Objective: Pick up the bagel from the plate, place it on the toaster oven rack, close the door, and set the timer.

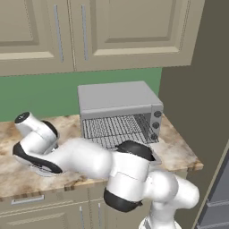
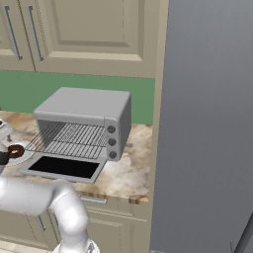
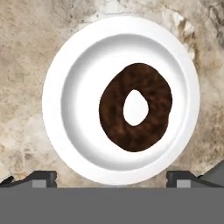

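The dark brown bagel lies flat on the round white plate, right of the plate's middle in the hand view. My gripper hangs straight above the plate, open, its two tips wider apart than the bagel and touching nothing. From the right base view, the bagel and plate sit on the counter just left of the toaster oven. The door is folded down flat, black glass facing up. Inside the oven, the toaster oven rack is bare.
Three knobs run down the oven's right front. Wall cabinets hang above the marble counter. A tall grey panel stands right of the counter end. My own arm lies across the counter in front of the oven.
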You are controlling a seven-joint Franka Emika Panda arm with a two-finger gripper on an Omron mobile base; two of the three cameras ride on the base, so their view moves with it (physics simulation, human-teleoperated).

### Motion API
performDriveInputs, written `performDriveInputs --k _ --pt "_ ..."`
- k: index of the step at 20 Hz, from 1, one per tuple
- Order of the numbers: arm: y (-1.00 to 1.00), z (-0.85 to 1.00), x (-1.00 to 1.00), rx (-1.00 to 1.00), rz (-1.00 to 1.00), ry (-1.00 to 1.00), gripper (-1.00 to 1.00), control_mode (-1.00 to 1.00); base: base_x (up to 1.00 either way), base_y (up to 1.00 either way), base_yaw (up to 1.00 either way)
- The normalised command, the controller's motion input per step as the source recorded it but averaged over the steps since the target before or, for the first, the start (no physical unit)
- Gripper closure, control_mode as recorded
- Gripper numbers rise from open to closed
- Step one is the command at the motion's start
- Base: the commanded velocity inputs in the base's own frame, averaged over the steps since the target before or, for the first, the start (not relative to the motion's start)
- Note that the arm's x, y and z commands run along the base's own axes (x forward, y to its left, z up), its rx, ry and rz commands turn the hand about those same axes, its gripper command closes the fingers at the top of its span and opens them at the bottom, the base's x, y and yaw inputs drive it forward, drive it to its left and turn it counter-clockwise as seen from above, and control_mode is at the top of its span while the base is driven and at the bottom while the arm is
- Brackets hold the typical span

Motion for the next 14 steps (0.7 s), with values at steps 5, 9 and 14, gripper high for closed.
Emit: performDriveInputs --k 5,9,14 --pt "0.09 -0.24 0.18 0.0 -0.01 0.02 -1.0 -1.0 0.0 0.0 0.0" --pt "0.0 -0.37 0.17 0.0 0.0 0.0 -1.0 -1.0 0.0 0.0 0.0" --pt "0.0 -0.34 0.25 0.0 0.0 0.02 -1.0 -1.0 0.0 0.0 0.0"
